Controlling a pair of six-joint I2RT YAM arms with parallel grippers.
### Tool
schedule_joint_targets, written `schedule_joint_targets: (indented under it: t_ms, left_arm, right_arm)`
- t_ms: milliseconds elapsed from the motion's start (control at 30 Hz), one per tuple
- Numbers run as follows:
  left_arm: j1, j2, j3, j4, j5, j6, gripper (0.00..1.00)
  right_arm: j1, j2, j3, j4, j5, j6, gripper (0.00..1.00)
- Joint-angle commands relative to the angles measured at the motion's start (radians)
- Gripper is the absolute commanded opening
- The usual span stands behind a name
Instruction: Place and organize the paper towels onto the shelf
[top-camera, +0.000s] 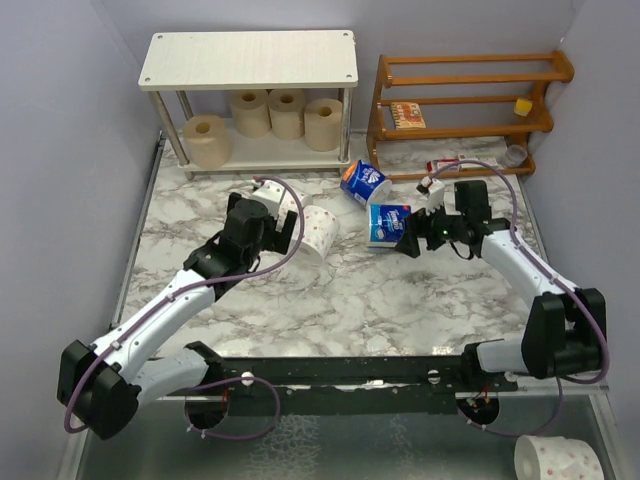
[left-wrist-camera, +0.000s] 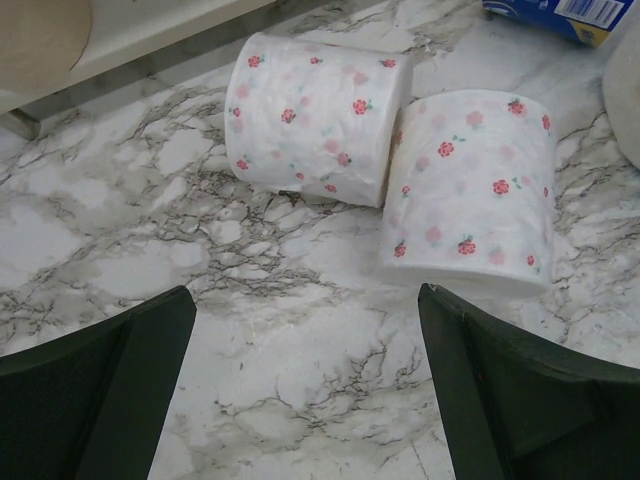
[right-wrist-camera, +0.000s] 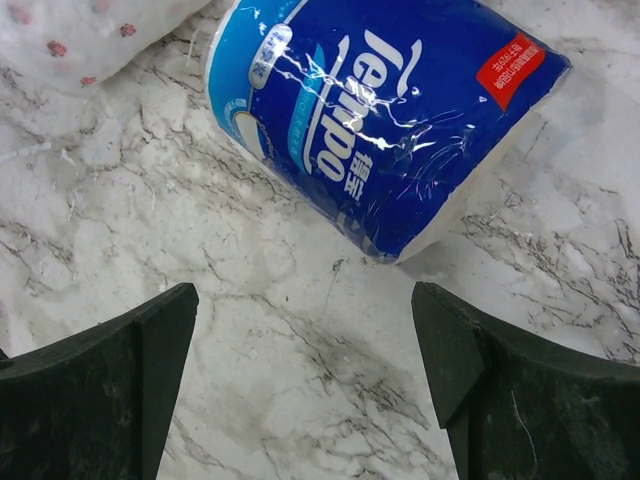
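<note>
Paper towels (top-camera: 287, 113), top: four tan on shelf's (top-camera: 250, 60) lower board, rest loose. Left wrist: left gripper (left-wrist-camera: 305, 390) wide open, empty, near two touching dotted rolls (left-wrist-camera: 318, 118); a nudge could roll both. Right wrist: right gripper (right-wrist-camera: 305, 380) likewise, by blue-wrapped roll (right-wrist-camera: 380, 120); film may slip

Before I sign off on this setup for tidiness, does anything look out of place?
Yes. One pink-dotted roll lies off the marble table, beyond its near edge on the right, far from the shelf. On the table, a blue-wrapped roll lies on its side, askew.
</note>
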Motion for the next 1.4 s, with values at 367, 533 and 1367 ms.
schedule_joint_targets:
  t_ms: [367,533,1367]
  left_arm:
    - [0.032,0.007,-0.034,0.078,-0.003,-0.003,0.99]
    - [0.034,0.035,-0.029,0.071,-0.024,0.004,0.99]
    - [0.051,0.059,-0.025,0.063,-0.01,0.015,0.97]
  right_arm:
    - [-0.003,0.264,0.148,0.176,-0.204,0.03,0.59]
    - [-0.004,0.266,0.161,0.187,-0.191,-0.005,0.53]
    - [0.009,0.393,0.211,0.192,-0.294,0.063,0.01]
